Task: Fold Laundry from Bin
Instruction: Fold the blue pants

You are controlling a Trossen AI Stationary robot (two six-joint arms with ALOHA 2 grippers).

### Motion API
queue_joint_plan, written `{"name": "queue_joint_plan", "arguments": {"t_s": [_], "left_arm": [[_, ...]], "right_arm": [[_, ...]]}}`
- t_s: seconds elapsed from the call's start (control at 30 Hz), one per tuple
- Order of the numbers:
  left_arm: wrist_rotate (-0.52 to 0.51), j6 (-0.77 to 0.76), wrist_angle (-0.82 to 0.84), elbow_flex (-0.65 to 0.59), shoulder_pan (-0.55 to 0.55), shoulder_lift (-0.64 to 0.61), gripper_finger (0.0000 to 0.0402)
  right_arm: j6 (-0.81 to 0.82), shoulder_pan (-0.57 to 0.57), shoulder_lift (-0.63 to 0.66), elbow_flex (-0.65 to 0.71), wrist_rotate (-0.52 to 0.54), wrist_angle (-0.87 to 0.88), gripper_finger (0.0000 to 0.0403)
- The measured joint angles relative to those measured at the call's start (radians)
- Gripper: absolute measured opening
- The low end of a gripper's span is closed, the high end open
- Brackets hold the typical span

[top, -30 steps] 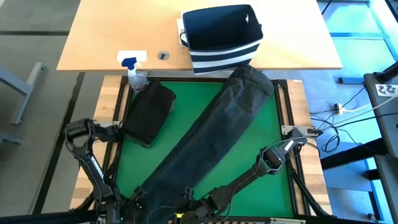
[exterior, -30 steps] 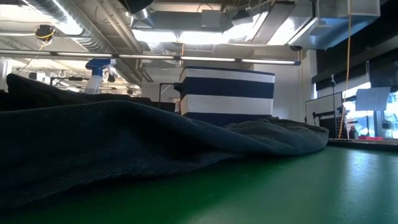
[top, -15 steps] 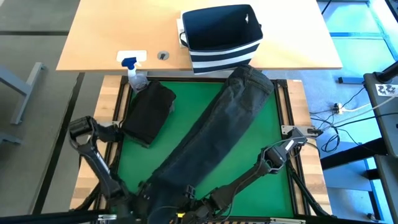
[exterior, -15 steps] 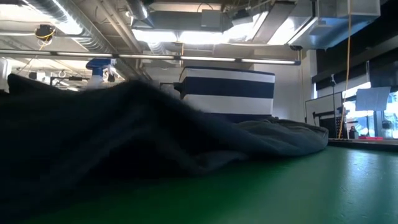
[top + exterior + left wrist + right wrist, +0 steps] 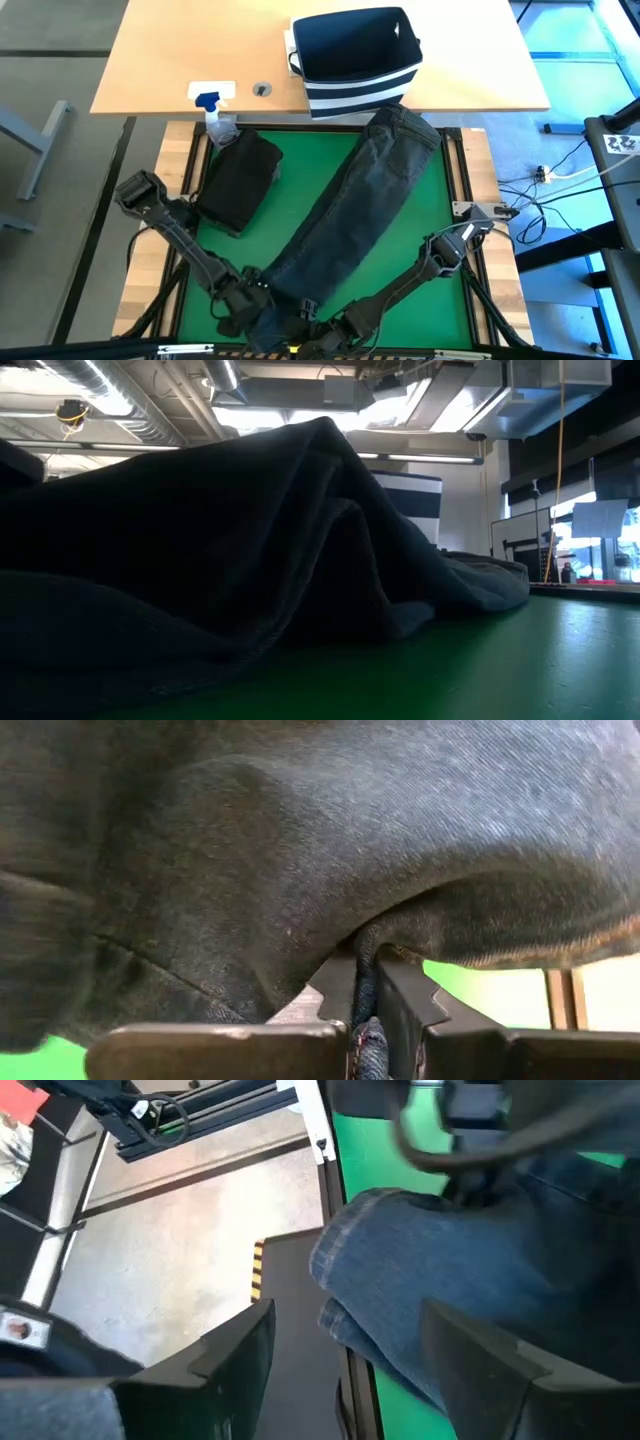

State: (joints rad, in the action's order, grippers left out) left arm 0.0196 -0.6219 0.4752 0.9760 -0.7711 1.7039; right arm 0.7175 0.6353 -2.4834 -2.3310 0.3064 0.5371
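Surface: green mat (image 5: 400, 250) on a wooden bench (image 5: 150, 260), with a second, light wood bench (image 5: 180, 60) butted against its far edge.
Bin: navy with white stripes (image 5: 355, 60), standing on the far bench near the middle of its near edge — nothing shows inside it.
Jeans: dark grey-blue denim (image 5: 350, 210), stretched corner to corner across the mat, from the far right corner down to the near edge left of centre.
Black garment: folded bundle (image 5: 238, 180) at the mat's far left corner, apart from the jeans.
Spray bottle: clear with blue nozzle (image 5: 215, 118), at the far left of the mat, just beside the black bundle.
Left claw: at the near end of the jeans (image 5: 245, 300), fingers (image 5: 335, 990) pinched tight on a fold of denim — the cloth rises into a tall peak in the low view (image 5: 300, 510).
Right claw: near edge of the mat by the jeans' hem (image 5: 325, 335), fingers (image 5: 250, 1345) spread wide, holding nothing; the denim hem (image 5: 420, 1260) lies ahead of it.
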Motion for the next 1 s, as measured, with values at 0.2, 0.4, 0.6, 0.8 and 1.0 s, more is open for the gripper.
{"name": "queue_joint_plan", "arguments": {"t_s": [0.2,0.4,0.6,0.8,1.0], "left_arm": [[0.028,0.032,0.0,0.001,0.046,-0.001,0.0023],[0.03,0.094,-0.002,0.002,0.033,-0.002,0.0023],[-0.044,0.153,-0.004,0.003,-0.025,-0.003,0.0026],[-0.184,0.153,-0.028,0.004,-0.102,-0.003,0.0024],[-0.267,0.122,-0.061,0.004,-0.141,-0.003,0.0027]], "right_arm": [[-0.022,0.007,-0.069,0.002,0.026,-0.139,0.0248],[-0.018,0.02,-0.139,0.003,0.129,-0.15,0.0248],[-0.037,0.033,-0.153,0.001,0.148,-0.12,0.0248],[-0.036,0.039,-0.151,-0.023,0.148,-0.09,0.0248],[0.094,0.055,-0.076,-0.028,0.058,-0.157,0.0248]]}}
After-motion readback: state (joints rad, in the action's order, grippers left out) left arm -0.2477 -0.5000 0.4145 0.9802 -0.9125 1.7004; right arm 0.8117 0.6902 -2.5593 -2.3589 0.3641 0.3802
